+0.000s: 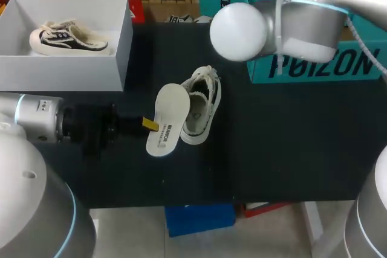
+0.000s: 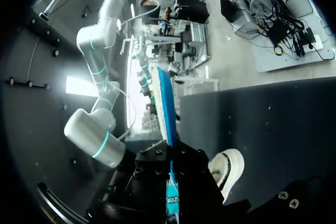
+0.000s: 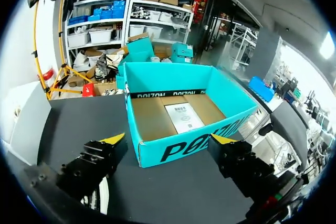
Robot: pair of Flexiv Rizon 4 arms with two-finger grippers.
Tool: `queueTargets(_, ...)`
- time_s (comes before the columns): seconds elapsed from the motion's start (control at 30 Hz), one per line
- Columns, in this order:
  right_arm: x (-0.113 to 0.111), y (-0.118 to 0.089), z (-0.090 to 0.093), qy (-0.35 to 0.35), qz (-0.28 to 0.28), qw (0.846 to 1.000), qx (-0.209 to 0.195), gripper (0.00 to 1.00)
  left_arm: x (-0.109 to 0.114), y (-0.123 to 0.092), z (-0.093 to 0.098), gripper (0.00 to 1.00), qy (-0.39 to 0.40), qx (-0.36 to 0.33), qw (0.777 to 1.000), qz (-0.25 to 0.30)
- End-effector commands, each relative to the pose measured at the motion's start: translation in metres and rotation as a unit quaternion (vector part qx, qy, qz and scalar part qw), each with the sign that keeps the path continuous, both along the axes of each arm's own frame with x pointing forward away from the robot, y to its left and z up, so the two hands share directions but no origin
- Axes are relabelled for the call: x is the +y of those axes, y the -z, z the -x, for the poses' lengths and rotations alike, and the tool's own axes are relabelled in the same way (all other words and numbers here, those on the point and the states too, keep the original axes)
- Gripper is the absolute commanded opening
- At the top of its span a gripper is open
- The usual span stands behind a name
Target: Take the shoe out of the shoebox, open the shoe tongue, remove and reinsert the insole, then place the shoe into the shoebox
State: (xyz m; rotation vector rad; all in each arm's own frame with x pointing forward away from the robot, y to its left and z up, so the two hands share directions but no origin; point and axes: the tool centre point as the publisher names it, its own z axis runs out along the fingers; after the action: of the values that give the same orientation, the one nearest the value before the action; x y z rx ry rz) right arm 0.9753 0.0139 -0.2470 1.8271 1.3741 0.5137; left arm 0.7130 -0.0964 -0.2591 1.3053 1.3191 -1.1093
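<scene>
Presently, left gripper [image 1: 150,125]: clamps insole [image 1: 168,113] beside sneaker [image 1: 204,104], mid-table.
Right gripper [image 3: 168,139]: wide, facing teal shoebox [image 3: 202,145]; hidden in head view.

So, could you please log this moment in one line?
left end effector: shut on insole | insole: fully out of shoe | right end effector: open, facing shoebox

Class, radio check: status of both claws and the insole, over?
Left claw shut on insole. Right claw open, teal box ahead. Shoe on table beside insole.
</scene>
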Motion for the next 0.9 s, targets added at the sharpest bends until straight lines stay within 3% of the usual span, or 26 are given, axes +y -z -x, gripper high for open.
queueTargets(0.03, -0.011, 0.000, 0.007, 0.192, -0.433, 0.861, -0.187, 1.00, 0.001, 0.000, 0.001, 0.00, -0.007, 0.002, 1.000, 0.002)
queueTargets(0.23, -0.011, 0.000, 0.007, 0.195, -0.465, 0.839, -0.204, 1.00, -0.002, 0.002, 0.000, 0.00, 0.003, 0.006, 1.000, 0.001)
queueTargets(0.47, -0.013, 0.000, 0.006, 0.190, -0.478, 0.830, -0.214, 1.00, -0.011, -0.002, 0.002, 0.00, 0.016, -0.001, 1.000, 0.005)
queueTargets(0.53, -0.018, 0.000, 0.001, 0.193, -0.468, 0.830, -0.234, 1.00, -0.011, -0.002, 0.004, 0.00, 0.016, -0.001, 1.000, 0.006)
queueTargets(0.67, -0.024, 0.006, -0.008, 0.201, -0.444, 0.838, -0.246, 1.00, -0.010, -0.001, 0.007, 0.00, 0.014, 0.000, 1.000, 0.005)
queueTargets(0.73, -0.030, 0.011, -0.010, 0.197, -0.407, 0.855, -0.255, 1.00, -0.008, -0.002, 0.007, 0.00, 0.012, 0.000, 1.000, 0.003)
queueTargets(0.83, -0.041, 0.018, -0.014, 0.205, -0.376, 0.867, -0.253, 1.00, -0.006, -0.002, 0.008, 0.00, 0.009, 0.000, 1.000, 0.000)
queueTargets(0.9, -0.047, 0.021, -0.016, 0.215, -0.371, 0.867, -0.253, 1.00, -0.005, -0.002, 0.008, 0.00, 0.008, 0.000, 1.000, -0.002)
